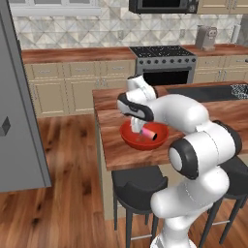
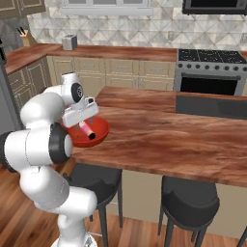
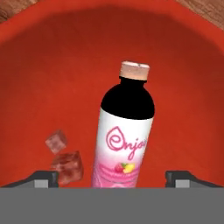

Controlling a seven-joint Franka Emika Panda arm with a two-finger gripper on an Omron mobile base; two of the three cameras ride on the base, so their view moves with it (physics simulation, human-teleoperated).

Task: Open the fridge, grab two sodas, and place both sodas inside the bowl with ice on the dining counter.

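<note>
1 soda, the pink bottle [image 3: 124, 135], lies on its side inside the bowl [image 1: 131, 137], its cap end pointing up and away in the hand view. Beside it in the hand view sit 2 reddish ice cubes [image 3: 65, 159] on the bowl floor. The bowl stands on the counter [image 2: 159, 132] near its corner, above a dark stool [image 1: 138, 186].

The gripper [image 3: 112, 179] hangs right over the bowl with its fingertips [image 3: 46, 178] spread wide on either side of the bottle and not touching it, so the bottle looks let go and resting on its own. In the left base view the bottle [image 1: 149, 131] shows leaning against the bowl's inner wall just beside the hand.

I judge that about half the placing is done: 1 drink is in the bowl. No red can is visible in the bowl, so the second soda is probably yet to be fetched. The fridge [image 1: 17, 106] stands well apart at the left edge of the left base view, and its grey door stands open there, though little of it shows.

The arm is folded forward, the elbow high, the wrist bent down so the hand points into the bowl from above.
</note>
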